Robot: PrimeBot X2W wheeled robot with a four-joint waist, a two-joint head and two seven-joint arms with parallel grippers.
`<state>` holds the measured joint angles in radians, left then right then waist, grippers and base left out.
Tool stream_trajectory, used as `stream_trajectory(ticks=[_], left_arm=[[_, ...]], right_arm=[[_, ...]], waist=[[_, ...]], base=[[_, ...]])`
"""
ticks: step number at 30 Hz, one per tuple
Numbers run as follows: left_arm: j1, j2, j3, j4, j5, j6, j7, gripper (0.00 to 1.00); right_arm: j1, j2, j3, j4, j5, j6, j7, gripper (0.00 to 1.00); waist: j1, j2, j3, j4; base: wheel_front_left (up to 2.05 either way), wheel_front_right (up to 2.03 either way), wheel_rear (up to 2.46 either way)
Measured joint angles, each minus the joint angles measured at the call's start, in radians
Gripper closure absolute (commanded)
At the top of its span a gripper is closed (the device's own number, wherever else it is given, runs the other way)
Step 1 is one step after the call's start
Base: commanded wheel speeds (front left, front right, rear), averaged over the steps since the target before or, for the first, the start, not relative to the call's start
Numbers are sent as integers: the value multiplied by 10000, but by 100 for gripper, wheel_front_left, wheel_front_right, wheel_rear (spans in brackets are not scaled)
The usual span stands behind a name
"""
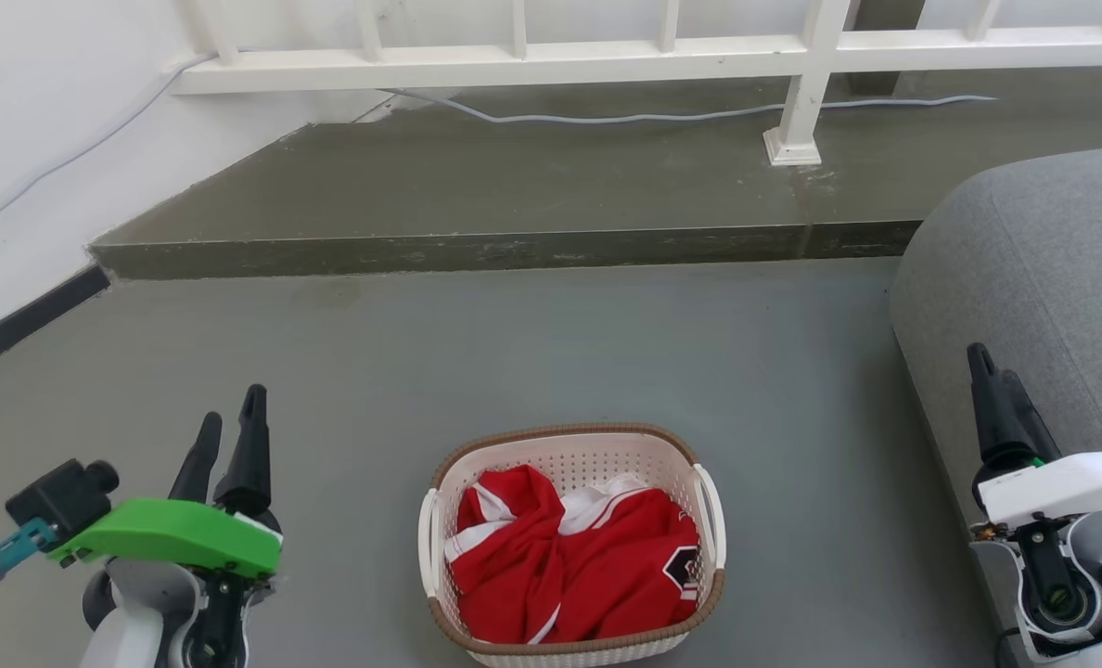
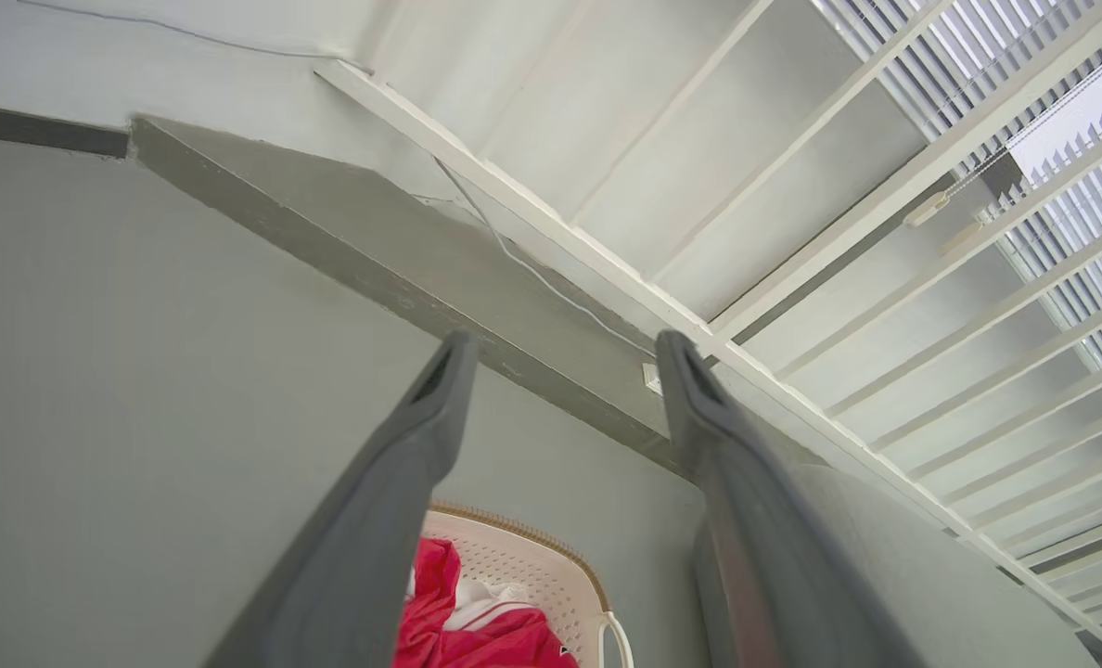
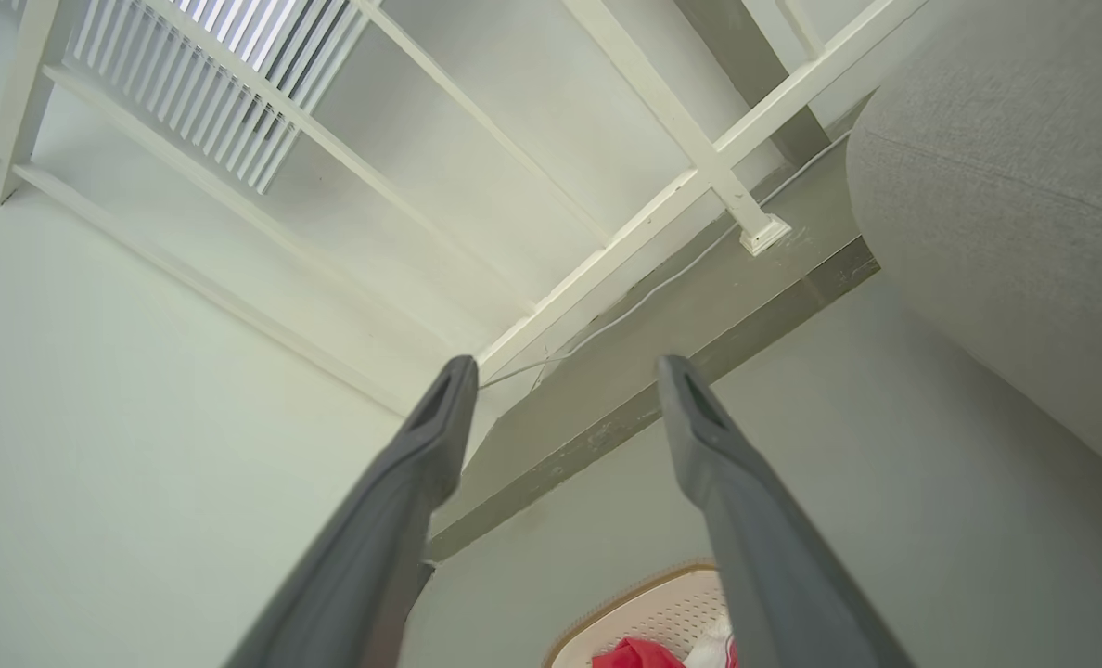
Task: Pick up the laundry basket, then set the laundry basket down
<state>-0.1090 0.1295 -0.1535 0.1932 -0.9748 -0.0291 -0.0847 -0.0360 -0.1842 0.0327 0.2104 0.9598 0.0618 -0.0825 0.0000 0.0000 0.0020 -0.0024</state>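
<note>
- Cream-white laundry basket (image 1: 588,461) rests on floor (image 1: 607,353) left of the grey sofa (image 1: 1033,278).
- Left gripper (image 1: 231,408) and right gripper (image 1: 992,366) are spread, empty.
- Pinch both side handles (image 1: 711,515) evenly; lift level.

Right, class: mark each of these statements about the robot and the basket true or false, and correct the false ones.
1. The basket stands on the floor. True.
2. The basket is empty. False: red and white cloth lies in it.
3. The left gripper grips a basket handle. False: it is open, off to the basket's side, and holds nothing.
4. The right gripper is open, next to a grey sofa. True.
5. A cable lies along the raised step beyond the basket. True.
</note>
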Motion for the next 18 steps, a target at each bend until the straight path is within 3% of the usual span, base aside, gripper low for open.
stream_trajectory(ticks=[18], left_arm=[[-135, 105, -844, -102, 2683, 560, -617, 0]], right_arm=[[1, -245, 1003, -19, -2828, -466, -598, 0]], waist=[[0, 0, -11, -14]], base=[[0, 0, 0]])
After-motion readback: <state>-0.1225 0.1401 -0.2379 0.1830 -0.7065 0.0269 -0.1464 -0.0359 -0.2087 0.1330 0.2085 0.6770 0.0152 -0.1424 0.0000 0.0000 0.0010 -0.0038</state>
